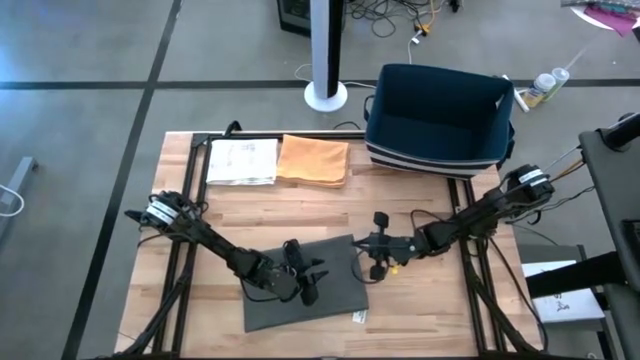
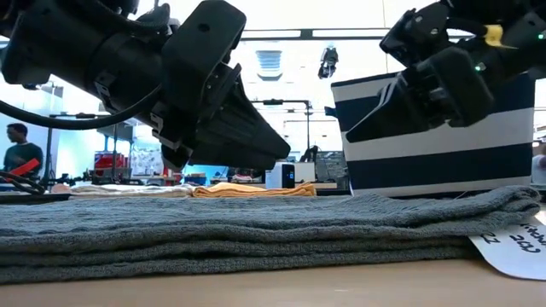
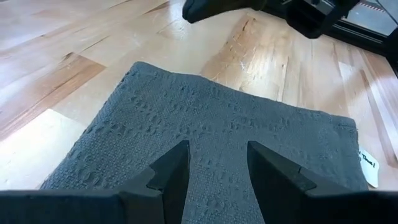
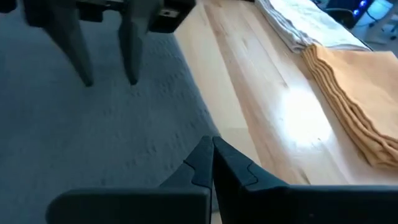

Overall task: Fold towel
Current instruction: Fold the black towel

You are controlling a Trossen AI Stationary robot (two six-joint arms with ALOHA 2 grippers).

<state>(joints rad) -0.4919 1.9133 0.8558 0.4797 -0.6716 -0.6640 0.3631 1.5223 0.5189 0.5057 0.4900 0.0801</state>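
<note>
Your left tool [image 3: 211,177] sits over the folded grey towel [image 1: 300,290] near the table's [image 1: 420,310] front edge, fingers parted, gripping nothing. Your right tool [image 4: 211,165] is above the towel's right edge, fingers closed, empty.

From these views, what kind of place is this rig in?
Likely a robotics lab or workshop. A bare concrete floor surrounds the wooden table, cables trail across the floor, and equipment benches with a person show behind.
</note>
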